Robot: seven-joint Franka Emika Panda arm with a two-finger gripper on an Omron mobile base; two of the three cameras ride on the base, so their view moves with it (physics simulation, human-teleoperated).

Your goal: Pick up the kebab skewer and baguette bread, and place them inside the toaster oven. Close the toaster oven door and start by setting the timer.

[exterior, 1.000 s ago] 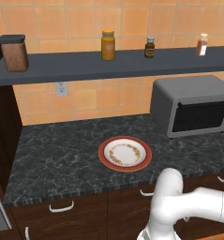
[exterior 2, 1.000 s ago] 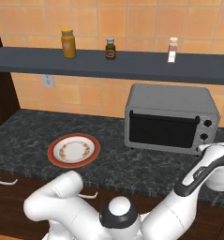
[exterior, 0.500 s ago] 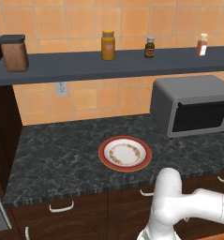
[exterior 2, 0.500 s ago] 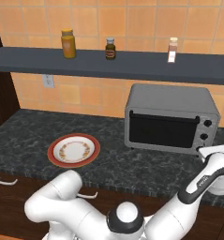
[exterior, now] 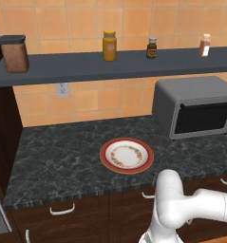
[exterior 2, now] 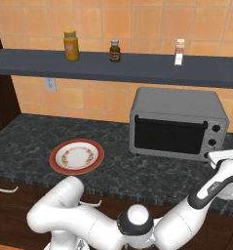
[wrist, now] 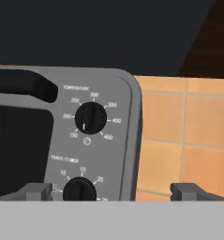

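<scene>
Gripper (wrist: 111, 191) jaws wide, nothing btwn them, facing toaster oven (exterior 2: 176, 123) control panel, lower timer knob (wrist: 79, 190) just by left fingertip (wrist: 36, 191). Arm stretched low toward oven's right front corner. Toaster oven door (exterior 2: 168, 134) shut. Red-rimmed plate (exterior 2: 77, 156) well left of oven

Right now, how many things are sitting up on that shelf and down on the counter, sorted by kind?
Jars and bottles on the shelf: 4 (brown canister, yellow jar, dark bottle, pale shaker)
Plates: 1 (red-rimmed plate)
Toaster ovens: 1 (toaster oven, door shut)
Total: 6
</scene>
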